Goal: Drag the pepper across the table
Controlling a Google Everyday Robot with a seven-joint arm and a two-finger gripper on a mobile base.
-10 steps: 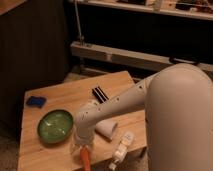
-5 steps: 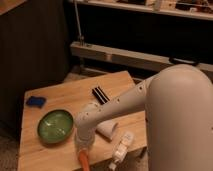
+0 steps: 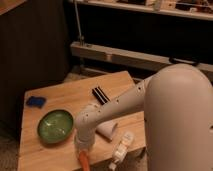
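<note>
since the gripper (image 3: pixel 83 149) sits right on top of the pepper (image 3: pixel 84 160) at the table's (image 3: pixel 65 92) front edge beside the green bowl (image 3: pixel 55 125), can't tell if it's clenched; risk: pepper slips off that edge mid-drag.

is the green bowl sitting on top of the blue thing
No, the green bowl rests on the table, apart from the blue object near the far left corner; the tool is down by the pepper.
</note>
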